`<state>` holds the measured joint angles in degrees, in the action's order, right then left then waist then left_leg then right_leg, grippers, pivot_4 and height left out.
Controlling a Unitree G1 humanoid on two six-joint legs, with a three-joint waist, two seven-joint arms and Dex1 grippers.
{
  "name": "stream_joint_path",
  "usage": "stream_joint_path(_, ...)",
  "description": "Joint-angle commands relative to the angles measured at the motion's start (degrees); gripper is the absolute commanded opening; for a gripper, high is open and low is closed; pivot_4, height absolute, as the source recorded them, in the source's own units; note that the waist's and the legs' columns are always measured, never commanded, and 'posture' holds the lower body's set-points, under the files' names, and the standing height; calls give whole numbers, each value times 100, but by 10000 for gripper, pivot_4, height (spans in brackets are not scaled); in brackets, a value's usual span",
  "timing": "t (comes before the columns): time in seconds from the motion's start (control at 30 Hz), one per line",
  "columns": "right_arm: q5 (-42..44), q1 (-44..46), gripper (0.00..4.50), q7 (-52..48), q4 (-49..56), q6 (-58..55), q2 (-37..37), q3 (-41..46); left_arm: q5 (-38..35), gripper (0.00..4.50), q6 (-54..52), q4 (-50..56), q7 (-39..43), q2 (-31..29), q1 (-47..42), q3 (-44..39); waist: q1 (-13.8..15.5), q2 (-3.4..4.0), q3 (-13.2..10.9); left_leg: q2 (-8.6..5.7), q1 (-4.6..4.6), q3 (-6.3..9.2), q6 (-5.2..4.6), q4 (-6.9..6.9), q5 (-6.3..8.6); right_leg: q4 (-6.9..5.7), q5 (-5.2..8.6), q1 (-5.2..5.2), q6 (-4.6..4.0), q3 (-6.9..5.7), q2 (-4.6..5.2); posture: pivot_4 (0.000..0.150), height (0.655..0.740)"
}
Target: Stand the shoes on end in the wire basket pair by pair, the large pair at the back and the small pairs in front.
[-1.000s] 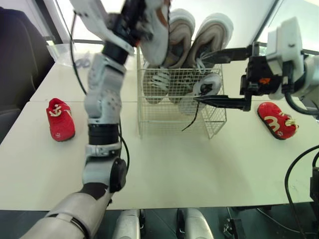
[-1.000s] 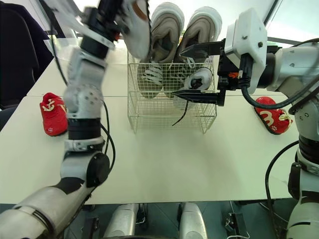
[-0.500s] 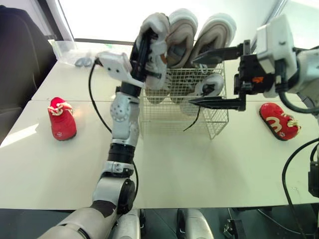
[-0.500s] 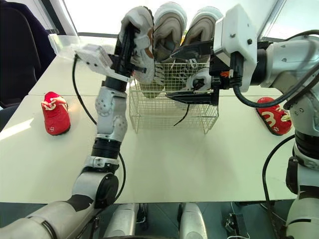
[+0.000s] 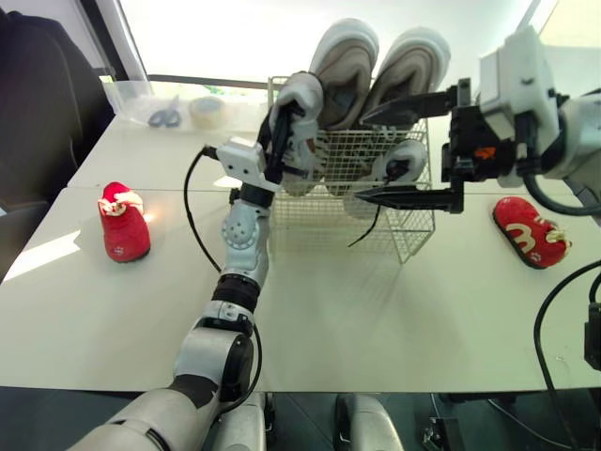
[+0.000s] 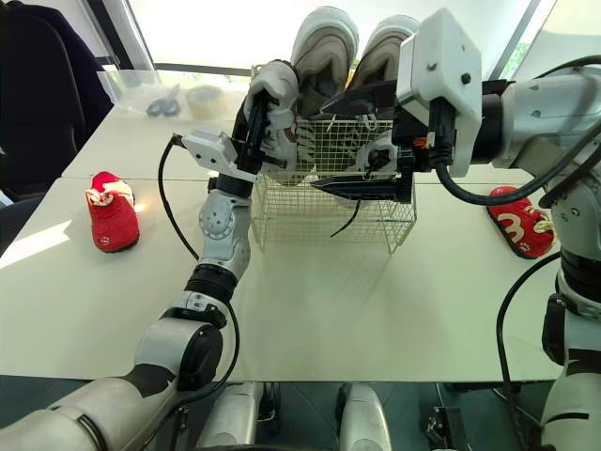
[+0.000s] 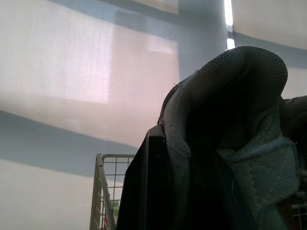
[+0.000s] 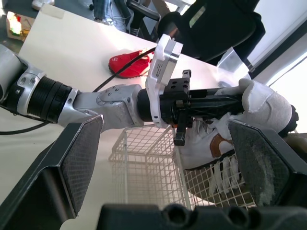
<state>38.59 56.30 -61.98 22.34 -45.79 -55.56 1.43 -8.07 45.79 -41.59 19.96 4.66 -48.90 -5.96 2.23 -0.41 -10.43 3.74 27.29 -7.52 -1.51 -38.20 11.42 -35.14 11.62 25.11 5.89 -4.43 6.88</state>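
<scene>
The tabletop [image 5: 376, 310] carries everything, and the wire basket [image 5: 315, 211] stands towards its far middle. The large pair [image 5: 340, 56] is already on end along the basket's back, rising well above the rim. That leaves the front row free for the small shoes, as the task asks.

My left arm reaches up over the basket's front left corner. Its tool [image 5: 280, 141] is pinching a small white shoe [image 5: 302, 99] by the opening, one finger inside the collar in the left wrist view. The shoe is held upright just in front of the large pair, its lower part behind the mesh. I judge this to be the placing step for that shoe.

The right tool [image 5: 366, 155] hovers at the basket's front right with its fingers spread wide and nothing between them. I think it waits there ready to steady things. Behind it the matching white shoe [image 5: 399, 160] sits in the front right of the basket, a dark lace trailing out through the mesh.

Two red shoes are still on the tabletop, well apart: one to the left [image 5: 124, 225], one to the right [image 5: 531, 230]. That pair remains to be placed.
</scene>
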Motion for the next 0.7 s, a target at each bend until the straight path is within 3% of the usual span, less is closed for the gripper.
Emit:
stream_joint_path(0.03,70,-47,45000,45,114,36,-149,348,-198,17111,-366,281,313,37,514,214,10,5,7,0,0,0,0,0,0,0,0,0,0,0,0,1500,7400)
stream_joint_path(0.2,103,-139,45000,107,137,64,-75,380,-471,42927,-1066,1324,386,-44,1087,291,12,17,18,1,-2,1,-1,-1,-1,-1,-2,-1,-4,0,0,1500,7400)
stream_joint_path(0.4,86,-181,45000,137,95,157,28,337,-898,44059,-2759,3104,228,-375,1682,292,-17,17,17,2,0,0,-1,1,-1,-2,-2,4,-4,0,-1,1500,7400)
stream_joint_path(0.7,-25,-288,45000,112,-90,383,141,278,-2327,44059,-5492,5534,641,-1774,2374,32,-164,19,17,6,3,-1,0,6,-1,-4,-2,11,-3,0,-6,1500,7400)
